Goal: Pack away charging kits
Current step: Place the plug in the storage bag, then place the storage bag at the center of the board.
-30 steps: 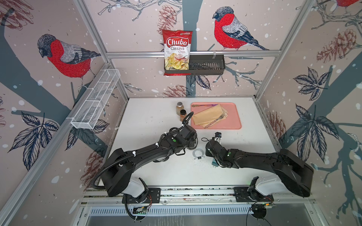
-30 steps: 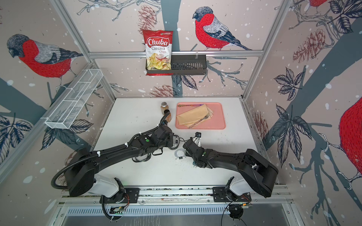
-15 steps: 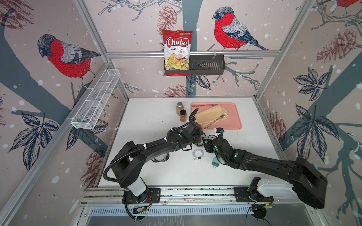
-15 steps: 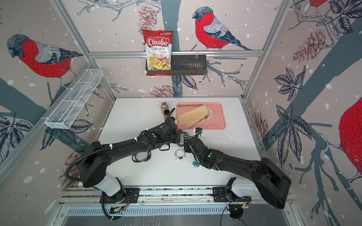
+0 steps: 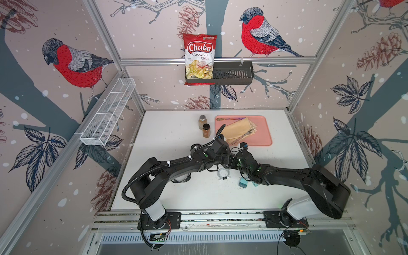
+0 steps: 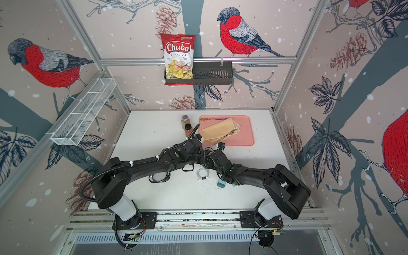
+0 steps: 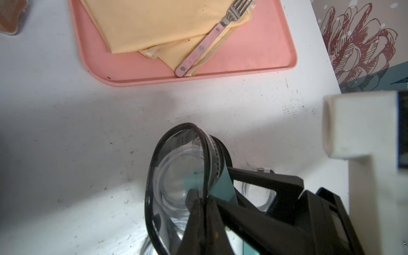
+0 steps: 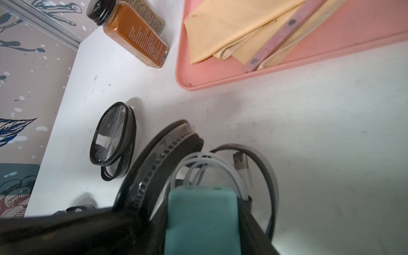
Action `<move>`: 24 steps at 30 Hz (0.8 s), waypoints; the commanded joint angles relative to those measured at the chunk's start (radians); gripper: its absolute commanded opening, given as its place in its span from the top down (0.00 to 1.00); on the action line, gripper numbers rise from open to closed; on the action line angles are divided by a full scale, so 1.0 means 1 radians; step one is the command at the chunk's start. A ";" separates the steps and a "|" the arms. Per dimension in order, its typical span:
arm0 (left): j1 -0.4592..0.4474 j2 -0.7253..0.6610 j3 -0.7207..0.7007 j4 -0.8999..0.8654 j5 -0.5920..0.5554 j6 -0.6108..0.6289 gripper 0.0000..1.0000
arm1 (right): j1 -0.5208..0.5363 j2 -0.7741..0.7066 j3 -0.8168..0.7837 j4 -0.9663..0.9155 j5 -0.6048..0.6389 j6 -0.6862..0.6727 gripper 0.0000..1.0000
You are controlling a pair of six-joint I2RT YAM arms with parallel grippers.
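The step in hand looks like putting 1 plug into a case. The left claw (image 7: 199, 207) is pinched shut on the black rim of a small oval see-through case (image 7: 176, 167), holding it up over the white desk (image 7: 66, 132) with its mouth open. The right claw (image 8: 198, 220) is closed part way around a small teal cube plug charger (image 8: 201, 198), right at that mouth, and it looks part way in. A coiled white cable (image 8: 212, 163) already sits inside this case. Next, I think the right claw must push the charger past the rim and let go while the left claw keeps the case steady. After that the zip needs closing. A 2nd see-through case (image 8: 112, 136) lies on the desk and looks empty. Another white cable (image 5: 223, 173) and another teal charger (image 5: 242, 183) lie loose near the arms. The pink tray (image 7: 265, 55) holds a folded yellow cloth (image 7: 154, 22) and a fork (image 7: 209, 37).
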 commanded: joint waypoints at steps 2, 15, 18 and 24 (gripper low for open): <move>-0.001 -0.006 -0.008 0.068 0.027 -0.009 1.00 | -0.002 0.021 0.013 0.042 0.022 -0.002 0.90; -0.002 -0.052 -0.049 0.136 0.081 -0.046 1.00 | 0.002 0.103 0.017 0.075 0.064 0.019 0.82; -0.002 -0.047 -0.049 0.138 0.081 -0.049 1.00 | 0.005 0.107 0.016 0.079 0.066 0.021 0.78; -0.003 -0.027 -0.075 0.144 0.086 -0.053 1.00 | 0.012 0.091 0.012 0.089 0.060 0.021 0.67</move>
